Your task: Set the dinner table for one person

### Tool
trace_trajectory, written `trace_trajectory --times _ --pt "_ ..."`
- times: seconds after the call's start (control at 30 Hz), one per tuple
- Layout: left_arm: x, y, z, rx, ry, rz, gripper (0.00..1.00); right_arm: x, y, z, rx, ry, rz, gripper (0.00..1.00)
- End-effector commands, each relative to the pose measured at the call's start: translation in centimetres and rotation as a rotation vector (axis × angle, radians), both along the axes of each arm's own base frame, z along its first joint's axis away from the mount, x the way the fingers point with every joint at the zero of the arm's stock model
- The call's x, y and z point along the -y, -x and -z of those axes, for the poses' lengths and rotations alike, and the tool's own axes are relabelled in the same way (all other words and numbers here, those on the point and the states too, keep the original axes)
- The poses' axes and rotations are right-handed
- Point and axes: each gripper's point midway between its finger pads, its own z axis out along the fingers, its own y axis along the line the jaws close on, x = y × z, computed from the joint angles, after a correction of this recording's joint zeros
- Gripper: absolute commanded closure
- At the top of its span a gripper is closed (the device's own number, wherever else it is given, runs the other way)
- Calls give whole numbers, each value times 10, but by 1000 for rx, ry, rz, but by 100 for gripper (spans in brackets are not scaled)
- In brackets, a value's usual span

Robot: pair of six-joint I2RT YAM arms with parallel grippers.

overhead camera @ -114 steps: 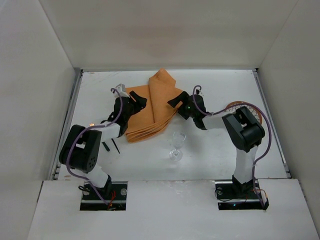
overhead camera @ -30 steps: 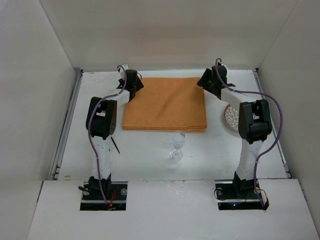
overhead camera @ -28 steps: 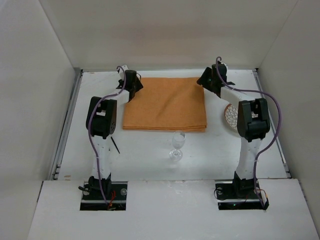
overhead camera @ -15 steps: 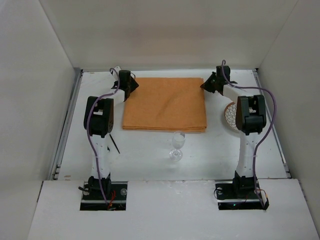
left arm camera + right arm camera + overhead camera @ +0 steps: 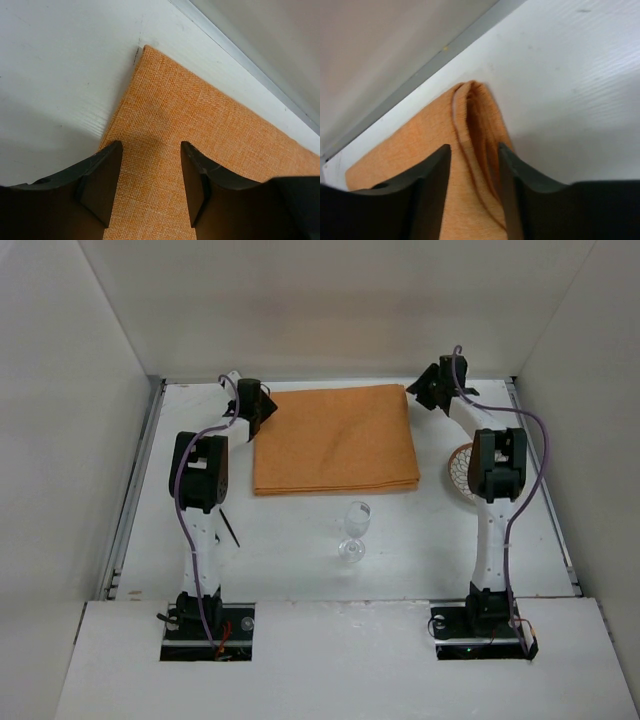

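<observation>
Bright even light from above, soft shadows on the dinner table [image 5: 300, 565]; right wrist view blurred

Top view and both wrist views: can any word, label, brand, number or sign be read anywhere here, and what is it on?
No readable text in any view.
The orange cloth, wine glass and white table bear no writing.
The patterned plate shows only a lattice design, no letters.
The left arm and right arm show no label; any marking there is too small to tell.

Robot lab cell, bare white walls [image 5: 330, 310], arms [image 5: 200, 480] bolted at table [image 5: 300, 540] edge
</observation>
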Motion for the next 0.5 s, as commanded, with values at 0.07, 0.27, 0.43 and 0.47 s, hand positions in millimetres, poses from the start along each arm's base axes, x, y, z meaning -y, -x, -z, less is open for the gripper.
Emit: trace_trajectory --times 0.07,0.27,0.43,0.47 --pt "-11 2 -51 93 -7 -25 51 43 22 -38 53 156 122 47" --pt "31 31 -69 151 7 37 51 -27 52 -50 108 194 -40 75" --pt "61 63 -60 136 11 79 52 -71 57 -39 116 165 -133 85" --pt "64 70 -58 132 12 84 52 -76 54 -37 118 153 -141 84"
